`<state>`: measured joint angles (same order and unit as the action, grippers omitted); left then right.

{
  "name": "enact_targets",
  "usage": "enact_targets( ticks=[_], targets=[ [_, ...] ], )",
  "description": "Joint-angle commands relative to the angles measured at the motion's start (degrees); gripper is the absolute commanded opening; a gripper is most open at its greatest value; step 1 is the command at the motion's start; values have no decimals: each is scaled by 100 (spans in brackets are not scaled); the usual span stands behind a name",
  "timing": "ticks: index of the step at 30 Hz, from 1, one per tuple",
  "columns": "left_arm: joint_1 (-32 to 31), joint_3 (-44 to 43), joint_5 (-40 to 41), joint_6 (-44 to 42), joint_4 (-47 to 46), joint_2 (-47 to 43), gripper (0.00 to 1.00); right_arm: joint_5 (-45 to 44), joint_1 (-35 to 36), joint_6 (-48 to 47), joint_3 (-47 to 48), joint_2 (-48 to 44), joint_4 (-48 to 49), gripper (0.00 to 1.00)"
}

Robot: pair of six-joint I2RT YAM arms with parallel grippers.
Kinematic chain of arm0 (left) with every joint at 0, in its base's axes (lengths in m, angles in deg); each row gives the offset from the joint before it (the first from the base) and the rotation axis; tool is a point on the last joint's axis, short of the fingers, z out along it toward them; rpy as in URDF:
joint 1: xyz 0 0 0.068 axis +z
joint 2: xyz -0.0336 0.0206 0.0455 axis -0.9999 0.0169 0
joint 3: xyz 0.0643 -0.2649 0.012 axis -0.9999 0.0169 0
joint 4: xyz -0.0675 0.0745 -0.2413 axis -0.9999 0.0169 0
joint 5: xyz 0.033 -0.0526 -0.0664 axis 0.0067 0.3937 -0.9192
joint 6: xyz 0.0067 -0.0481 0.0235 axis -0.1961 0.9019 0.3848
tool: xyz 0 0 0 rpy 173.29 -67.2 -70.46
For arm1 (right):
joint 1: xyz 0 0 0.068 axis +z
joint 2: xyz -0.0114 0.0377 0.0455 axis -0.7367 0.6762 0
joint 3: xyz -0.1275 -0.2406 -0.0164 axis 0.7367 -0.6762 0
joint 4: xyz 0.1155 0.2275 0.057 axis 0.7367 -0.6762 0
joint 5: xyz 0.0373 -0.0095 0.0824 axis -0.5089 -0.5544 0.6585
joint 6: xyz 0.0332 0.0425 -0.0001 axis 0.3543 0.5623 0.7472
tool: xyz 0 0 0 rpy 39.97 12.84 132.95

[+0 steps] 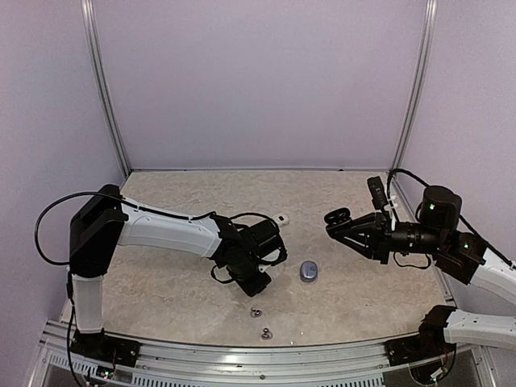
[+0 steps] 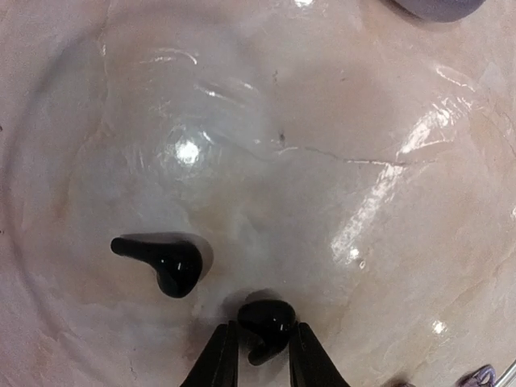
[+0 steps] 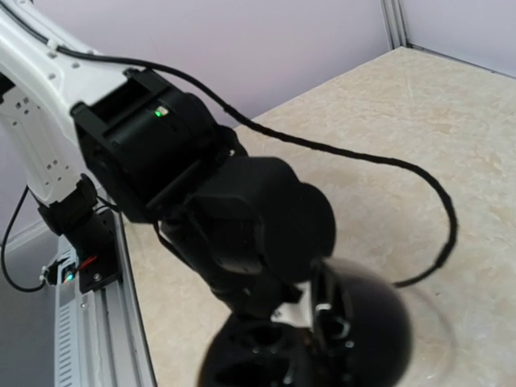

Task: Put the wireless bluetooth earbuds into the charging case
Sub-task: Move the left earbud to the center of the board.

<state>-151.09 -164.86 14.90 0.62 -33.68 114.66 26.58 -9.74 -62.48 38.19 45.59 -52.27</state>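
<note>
Left end effector astride black earbud — contact unclear.

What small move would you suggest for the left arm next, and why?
Probably closing the fingers before any lift. The left gripper has its fingertips at both sides of one black earbud on the table, the other earbud lies apart beside it, and the right gripper seems to hold the black case ready.

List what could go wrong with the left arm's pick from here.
The left gripper's jaws have yet to close on the near earbud's rounded, glossy body; it may squirt out. The other earbud lies close alongside and might get knocked during the lift.
</note>
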Motion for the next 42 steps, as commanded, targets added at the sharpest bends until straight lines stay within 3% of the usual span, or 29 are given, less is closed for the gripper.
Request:
enact_targets(
  ticks=[1, 9, 12, 16, 24, 31, 42],
  targets=[
    [138, 575, -152, 55, 320, -343, 22, 130, -67, 32, 8, 62, 265, 0],
    [151, 1483, -210, 422, 706, -1149, 18, 235, -67, 34, 26, 199, 455, 0],
    [123, 1649, -140, 393, 555, -1517, 25, 281, -63, 10, 34, 279, 500, 0],
    [121, 1262, -79, 65, 202, -1509, 35, 321, -65, -8, 57, 343, 524, 0],
    [101, -53, 4, -717, 176, -421, 49, 235, -75, 5, 56, 201, 390, 0],
    [129, -925, -71, -1041, 685, 270, 47, 236, -82, -13, 88, 226, 373, 0],
    [179, -1008, -234, -1084, 776, 556, 34, 241, -93, -19, 96, 244, 360, 0]
  ],
)
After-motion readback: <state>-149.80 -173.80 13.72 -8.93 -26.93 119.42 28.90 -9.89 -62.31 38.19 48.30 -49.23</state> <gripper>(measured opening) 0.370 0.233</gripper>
